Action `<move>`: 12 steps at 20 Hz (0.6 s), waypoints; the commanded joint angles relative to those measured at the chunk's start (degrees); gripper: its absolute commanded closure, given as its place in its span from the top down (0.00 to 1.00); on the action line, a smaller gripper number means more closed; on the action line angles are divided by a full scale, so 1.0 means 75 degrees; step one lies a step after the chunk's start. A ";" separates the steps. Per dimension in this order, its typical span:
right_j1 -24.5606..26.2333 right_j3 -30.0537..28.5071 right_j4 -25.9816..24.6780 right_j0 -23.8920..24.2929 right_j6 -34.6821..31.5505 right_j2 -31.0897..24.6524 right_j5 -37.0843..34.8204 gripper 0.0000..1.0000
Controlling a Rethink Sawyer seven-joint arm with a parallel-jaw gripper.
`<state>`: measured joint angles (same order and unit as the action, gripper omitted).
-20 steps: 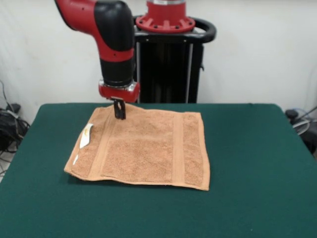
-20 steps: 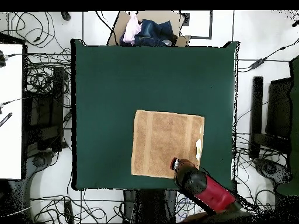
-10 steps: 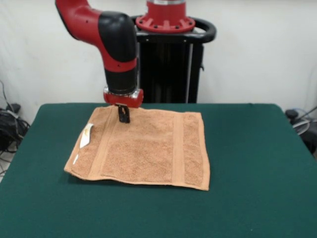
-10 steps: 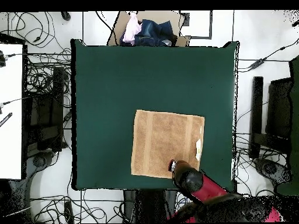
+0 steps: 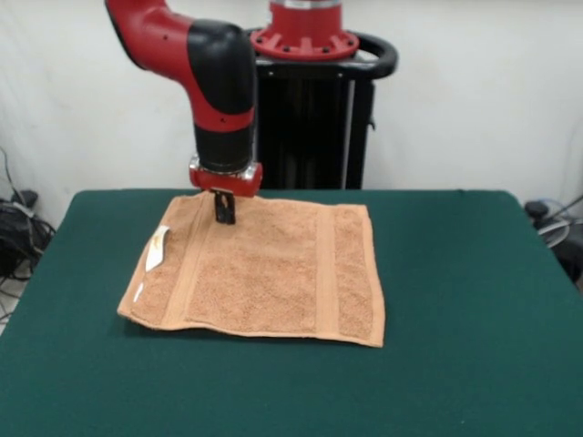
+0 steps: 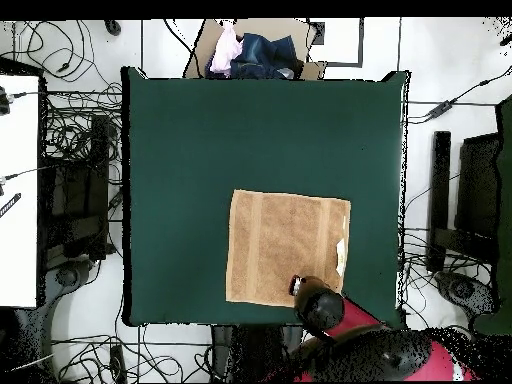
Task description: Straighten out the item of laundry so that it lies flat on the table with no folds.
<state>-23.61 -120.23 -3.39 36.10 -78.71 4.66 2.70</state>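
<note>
from the front, my gripper (image 5: pixel 224 211) has its tips down on the towel (image 5: pixel 264 273) near the tabletop's (image 5: pixel 455 364) far edge; i cannot tell how far open it is. overhead, the towel (image 6: pixel 285 248) lies spread flat toward the tabletop's (image 6: pixel 200 150) robot-side edge, with the arm (image 6: pixel 322 308) over its corner.

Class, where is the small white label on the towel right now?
In the front view, the white label sits at the towel's left edge, below-left of the gripper.
</note>
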 commanded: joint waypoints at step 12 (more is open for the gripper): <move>0.0481 0.0922 -0.0115 0.0365 -0.1391 0.0252 0.0659 0.00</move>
<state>-23.46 -119.90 -3.86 36.67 -78.71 5.62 2.71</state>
